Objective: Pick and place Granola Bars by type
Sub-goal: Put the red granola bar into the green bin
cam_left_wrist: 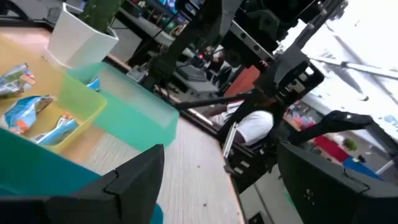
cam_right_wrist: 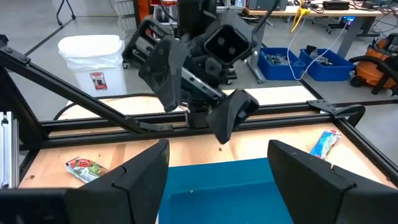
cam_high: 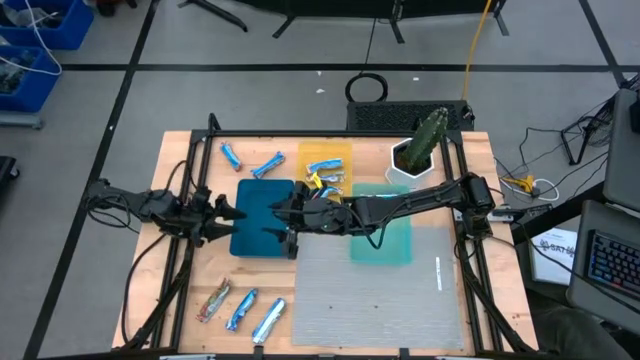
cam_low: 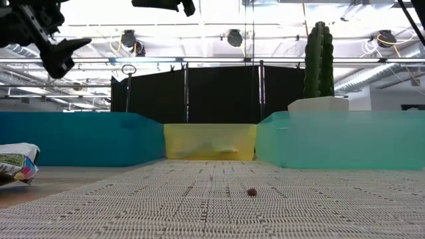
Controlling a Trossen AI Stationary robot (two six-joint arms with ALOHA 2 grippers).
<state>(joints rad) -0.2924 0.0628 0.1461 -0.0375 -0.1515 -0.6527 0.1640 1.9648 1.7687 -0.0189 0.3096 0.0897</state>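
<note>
Left tool (cam_high: 228,213) open and empty, at the blue tray's (cam_high: 255,240) left edge. Right tool (cam_high: 285,222) open and empty over the same tray. Granola Bars (cam_high: 240,308): shiny crinkled wrappers loose on the wooden bench (cam_high: 185,290) front-left, two rear-left, more in the yellow tray (cam_high: 335,152). Low view shows tray walls; one wrapper cut off.

Wooden table (cam_high: 180,250) with black frame rails. Grey woven mat (cam_high: 380,305) on near right half. Three trays in a row across centre: blue tray (cam_high: 258,235) left, yellow tray (cam_high: 305,157) farther back in middle, teal tray (cam_high: 395,243) right, touching mat's far edge. Cactus (cam_high: 428,137) in white pot (cam_high: 405,168) at far right, just beside teal tray. White bin (cam_right_wrist: 93,61) on floor beyond table. Blue crates (cam_high: 45,30) on floor, far left.
</note>
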